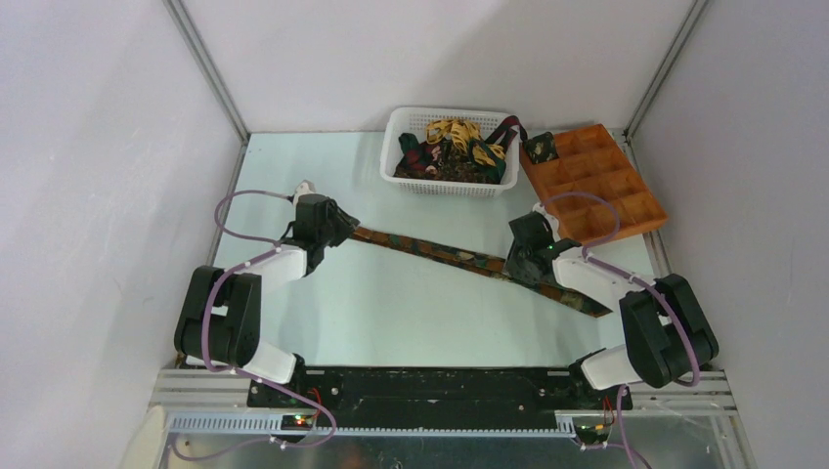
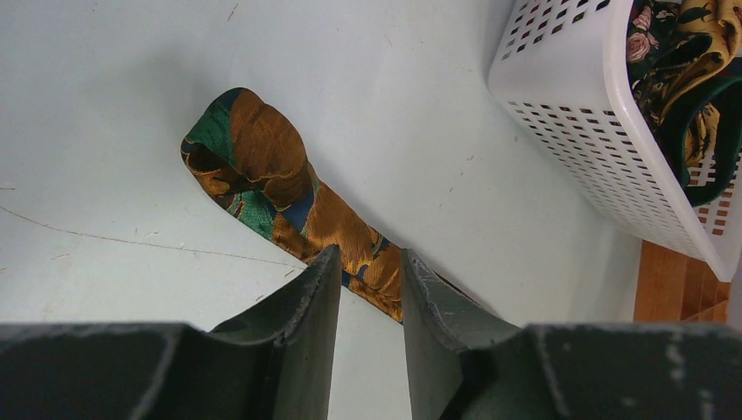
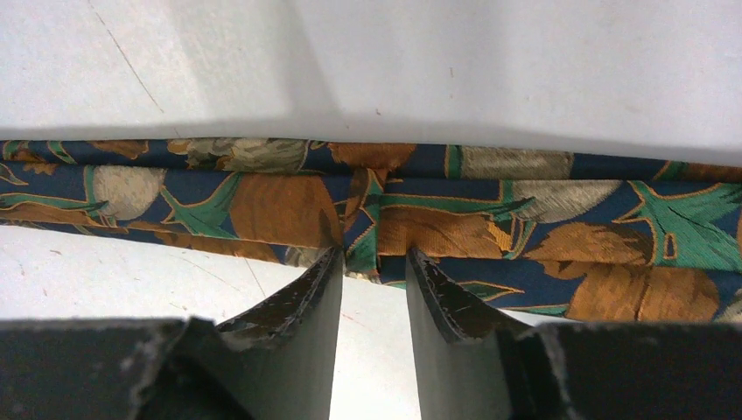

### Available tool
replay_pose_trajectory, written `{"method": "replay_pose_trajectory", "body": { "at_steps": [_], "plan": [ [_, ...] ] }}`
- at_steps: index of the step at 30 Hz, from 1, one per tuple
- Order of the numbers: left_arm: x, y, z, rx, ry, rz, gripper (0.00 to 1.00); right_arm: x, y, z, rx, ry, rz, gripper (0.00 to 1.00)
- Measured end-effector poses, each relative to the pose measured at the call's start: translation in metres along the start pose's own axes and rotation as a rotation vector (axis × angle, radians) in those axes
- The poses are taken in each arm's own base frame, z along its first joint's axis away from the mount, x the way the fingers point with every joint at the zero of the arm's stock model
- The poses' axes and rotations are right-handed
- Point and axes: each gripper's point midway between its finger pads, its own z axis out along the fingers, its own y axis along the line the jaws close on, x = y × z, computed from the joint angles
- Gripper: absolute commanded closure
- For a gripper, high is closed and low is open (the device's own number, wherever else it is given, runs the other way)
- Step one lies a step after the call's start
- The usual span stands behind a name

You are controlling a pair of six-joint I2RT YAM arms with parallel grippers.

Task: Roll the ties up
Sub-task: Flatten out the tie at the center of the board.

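Tie [image 1: 430, 252] runs 10 to 4 o'clock; right tool [image 3: 373, 254] is closing on it, left tool [image 2: 369, 252] straddles its 10 o'clock end, can't tell if gripping. I'd roll tight, tension even.

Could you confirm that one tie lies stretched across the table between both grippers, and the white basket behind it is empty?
Not quite: the white basket holds a heap of ties, as the top view shows; the stretched tie is as said.
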Motion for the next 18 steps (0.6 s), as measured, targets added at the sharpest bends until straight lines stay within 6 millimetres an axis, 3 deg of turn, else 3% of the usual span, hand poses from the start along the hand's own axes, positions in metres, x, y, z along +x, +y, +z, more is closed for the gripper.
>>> {"method": "replay_pose_trajectory", "body": {
  "at_steps": [9, 18],
  "plan": [
    [0.0, 0.0, 0.0, 0.0, 0.0, 0.0, 0.64, 0.0014, 0.0034, 0.0072, -0.014, 0.011, -0.007, 0.74],
    [0.0, 0.0, 0.0001, 0.0, 0.0, 0.0, 0.64, 0.0023, 0.0047, 0.0072, -0.024, 0.017, -0.022, 0.94]
  ]
}}
